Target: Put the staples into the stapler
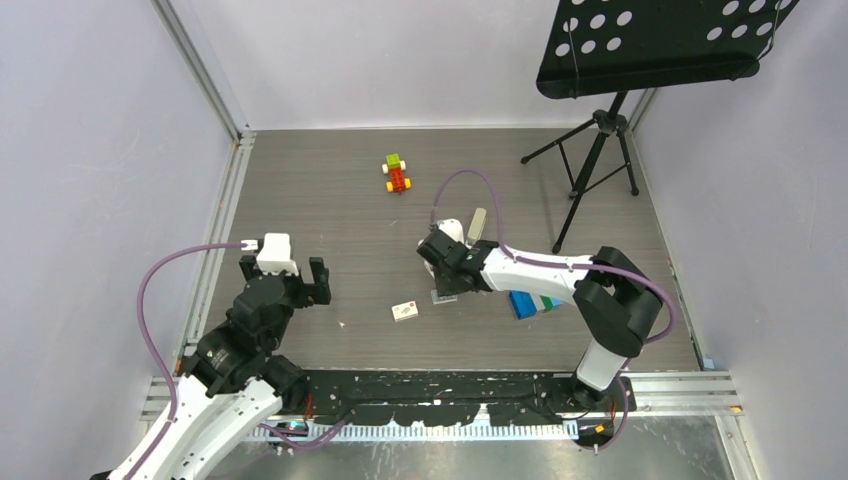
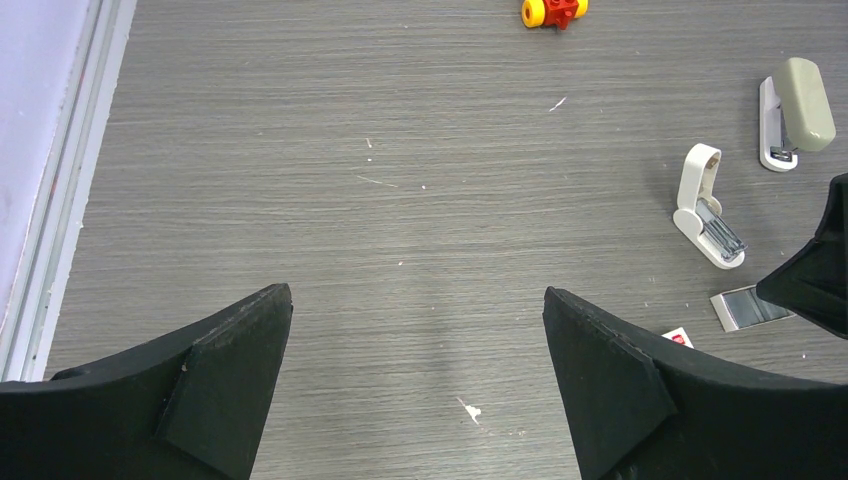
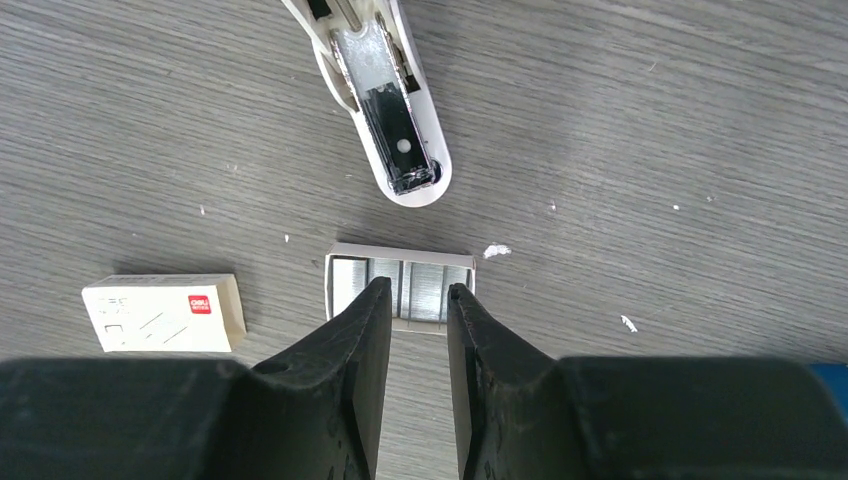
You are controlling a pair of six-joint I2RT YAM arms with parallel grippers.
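Left claw (image 2: 418, 292): near left of the grey wood-grain table (image 1: 330, 200), jaws spread wide, nothing between them, bare table below.

Right claw (image 3: 415, 297): reaches to mid-table, pointing down. Jaws parted by a narrow gap, with nothing seen clamped. Tips sit directly over the near edge of the staples tray, one to each side of its middle. Contact with the staples: cannot tell.

Silvery-grey block of staples in a shallow open white tray (image 3: 420, 272): flat on the table, under the right claw's tips.

Small white carton with a red mark (image 3: 163, 313): flat, left of the tray and apart from it.

Blue-green-white box (image 1: 530, 303): right of the tray, partly under the right arm.

Stubby all-white object with an open metal channel (image 3: 392, 110): just beyond the tray, not touching it.

Slim stapler with grey-beige top and white base (image 2: 795, 115): beyond and right of the white object, well clear of the claw.

Red, yellow and green brick toy (image 1: 397, 173): farther back.

Black perforated music stand (image 1: 650, 40): far right corner.
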